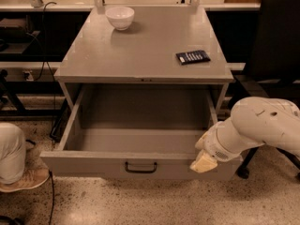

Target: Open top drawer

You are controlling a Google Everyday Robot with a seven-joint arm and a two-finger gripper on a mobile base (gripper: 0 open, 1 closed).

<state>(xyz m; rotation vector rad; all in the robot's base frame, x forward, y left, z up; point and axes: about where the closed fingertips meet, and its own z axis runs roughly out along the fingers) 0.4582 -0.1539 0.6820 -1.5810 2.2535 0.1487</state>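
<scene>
One drawer in sight: the top drawer (pixel 84 167), standing far out of the cabinet toward the camera, deep grey box exposed, front panel low in the view with the loop handle (pixel 140 167) at its centre. By the look of it near full travel, so probably little left to do beyond a last short draw.

Gripper (pixel 204 162) at the right end of the front panel, touching or just over its top edge, well to the right of the handle, at the end of the white arm (pixel 262 125) reaching in from the right. State of the jaws: open, released from the panel's edge.

Long axis of the front panel left to right across the view, with drawer travel square to it, toward the camera. From the jaws, most of the drawer to the left and behind. Any further pull best kept straight along the slides, since this off-centre position could skew the box.

Hidden or unclear: the slides, the panel's right end behind the arm, everything beneath the front panel. No lower drawers to be seen.

On the tabletop (pixel 145 41), a white bowl (pixel 120 17) at the far left and a flat dark object (pixel 193 56) near the right edge, both well apart from the jaws. Cut off at left, a leg (pixel 9 149) and shoe (pixel 21 179). At right, a black chair (pixel 276 36).
</scene>
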